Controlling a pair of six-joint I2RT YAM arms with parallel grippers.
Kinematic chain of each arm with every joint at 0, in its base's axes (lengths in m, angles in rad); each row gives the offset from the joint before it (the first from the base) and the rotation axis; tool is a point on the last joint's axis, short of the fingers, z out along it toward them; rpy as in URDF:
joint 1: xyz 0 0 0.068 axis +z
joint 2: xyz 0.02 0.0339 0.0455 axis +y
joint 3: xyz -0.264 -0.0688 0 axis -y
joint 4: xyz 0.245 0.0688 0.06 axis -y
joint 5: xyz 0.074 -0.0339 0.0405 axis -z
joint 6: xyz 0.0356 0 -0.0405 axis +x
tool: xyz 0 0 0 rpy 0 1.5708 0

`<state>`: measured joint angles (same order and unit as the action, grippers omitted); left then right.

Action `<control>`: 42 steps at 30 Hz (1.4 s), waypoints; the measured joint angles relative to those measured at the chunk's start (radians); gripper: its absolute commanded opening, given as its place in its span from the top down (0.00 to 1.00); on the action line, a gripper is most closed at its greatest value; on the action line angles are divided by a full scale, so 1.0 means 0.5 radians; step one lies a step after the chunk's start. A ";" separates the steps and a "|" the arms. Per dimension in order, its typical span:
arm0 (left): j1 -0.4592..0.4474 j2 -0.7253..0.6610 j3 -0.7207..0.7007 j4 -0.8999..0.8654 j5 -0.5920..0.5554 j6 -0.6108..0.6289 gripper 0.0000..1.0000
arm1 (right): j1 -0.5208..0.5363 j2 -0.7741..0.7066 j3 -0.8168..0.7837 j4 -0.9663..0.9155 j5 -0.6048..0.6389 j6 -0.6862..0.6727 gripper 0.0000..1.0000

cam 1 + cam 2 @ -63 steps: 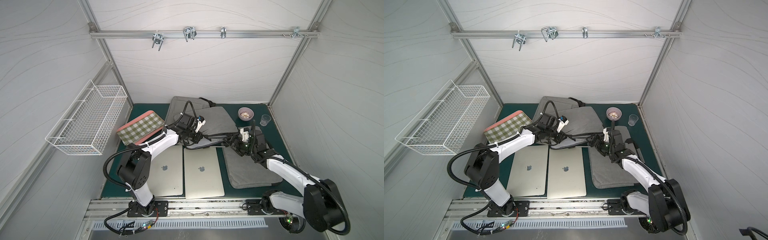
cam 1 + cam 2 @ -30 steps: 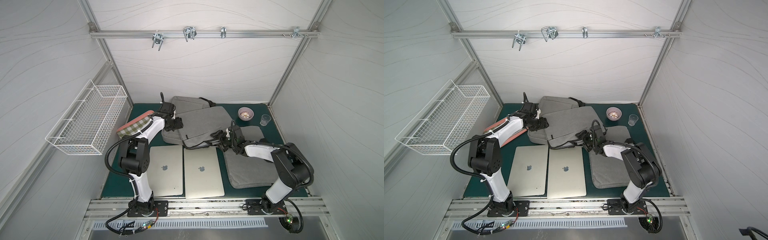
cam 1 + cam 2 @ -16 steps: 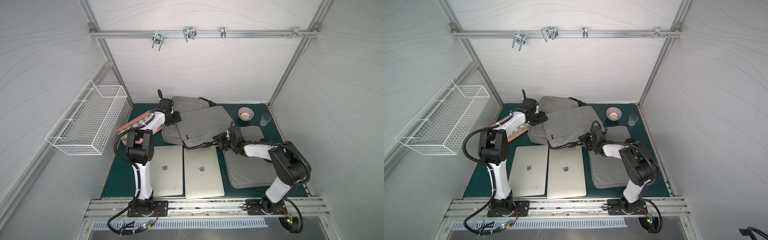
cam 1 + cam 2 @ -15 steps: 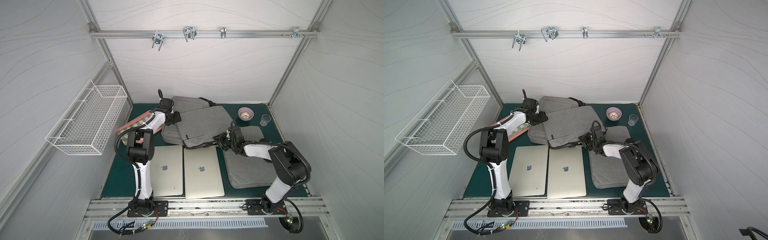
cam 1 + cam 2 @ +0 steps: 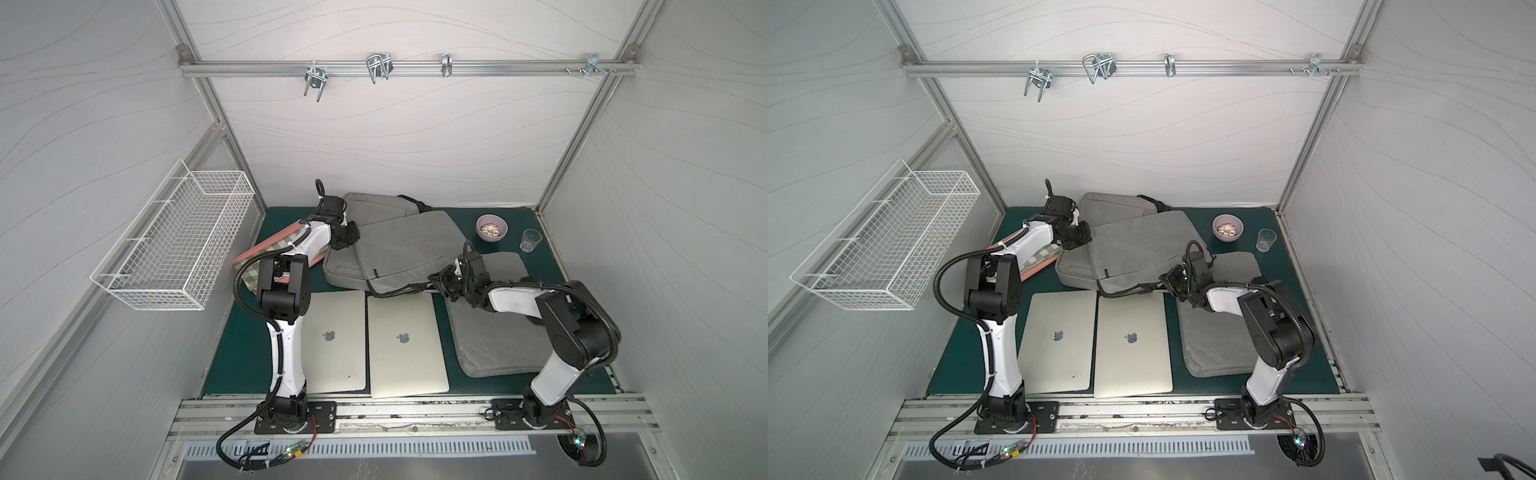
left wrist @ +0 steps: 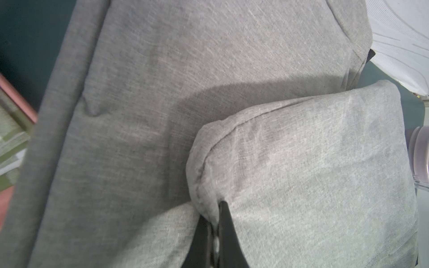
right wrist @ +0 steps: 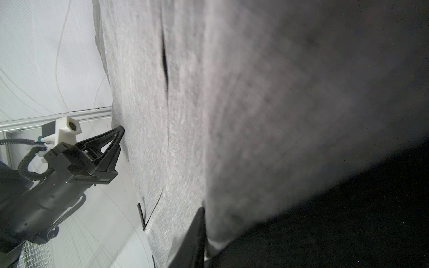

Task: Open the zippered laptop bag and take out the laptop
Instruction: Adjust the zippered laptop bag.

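A grey zippered laptop bag (image 5: 399,249) (image 5: 1133,249) lies slanted on top of a second grey bag (image 5: 374,205) at the back of the green mat. My left gripper (image 5: 352,237) (image 5: 1086,240) is at its far left corner. In the left wrist view the left gripper (image 6: 214,222) is shut on a fold of that corner. My right gripper (image 5: 441,282) (image 5: 1169,282) is at the near right corner by the black strap. One finger (image 7: 195,236) presses bag fabric (image 7: 232,116); the other is lost in the dark. The bag's inside is hidden.
Two shut silver laptops (image 5: 332,336) (image 5: 405,340) lie side by side at the front. A flat grey sleeve (image 5: 494,332) lies under the right arm. A pink bowl (image 5: 491,227) and a glass (image 5: 530,240) stand back right, a checked box (image 5: 266,253) back left, a wire basket (image 5: 174,241) on the left wall.
My left arm has swung outward from the bag's middle to its far left corner. The left gripper has closed on the bag's fabric; the right, wide open before, is still closing.
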<state>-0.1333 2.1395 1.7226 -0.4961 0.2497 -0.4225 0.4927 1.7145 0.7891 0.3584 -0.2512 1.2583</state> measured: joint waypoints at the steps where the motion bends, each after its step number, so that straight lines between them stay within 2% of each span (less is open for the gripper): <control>1: 0.001 -0.011 -0.019 0.012 -0.001 -0.004 1.00 | -0.006 0.003 -0.001 0.014 -0.002 -0.004 0.78; 6: 0.005 -0.183 -0.217 0.082 -0.021 -0.051 1.00 | -0.034 0.023 0.032 0.021 -0.029 -0.063 0.82; 10: 0.028 -0.444 -0.453 0.149 -0.060 -0.115 1.00 | -0.047 0.023 0.200 -0.129 -0.044 -0.207 0.82; 15: 0.063 -0.790 -0.792 0.285 -0.122 -0.246 1.00 | -0.089 0.115 0.560 -0.333 -0.131 -0.421 0.83; 20: 0.069 -1.105 -1.204 0.384 -0.175 -0.444 1.00 | -0.137 0.401 1.063 -0.617 -0.292 -0.689 0.84; 26: 0.020 -1.353 -1.564 0.440 -0.214 -0.669 1.00 | -0.153 0.717 1.482 -0.879 -0.431 -0.922 0.82; 33: -0.146 -1.495 -1.832 0.529 -0.234 -0.901 1.00 | -0.163 0.988 1.888 -1.106 -0.451 -1.122 0.77; 42: -0.158 -1.421 -1.829 0.616 -0.236 -1.006 0.99 | -0.163 1.170 2.159 -1.199 -0.465 -1.204 0.64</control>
<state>-0.2123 1.4288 0.8082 -0.1879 0.1318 -0.9257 0.4110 2.2993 1.8687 -0.2413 -0.4839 0.6563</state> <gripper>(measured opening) 0.056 0.340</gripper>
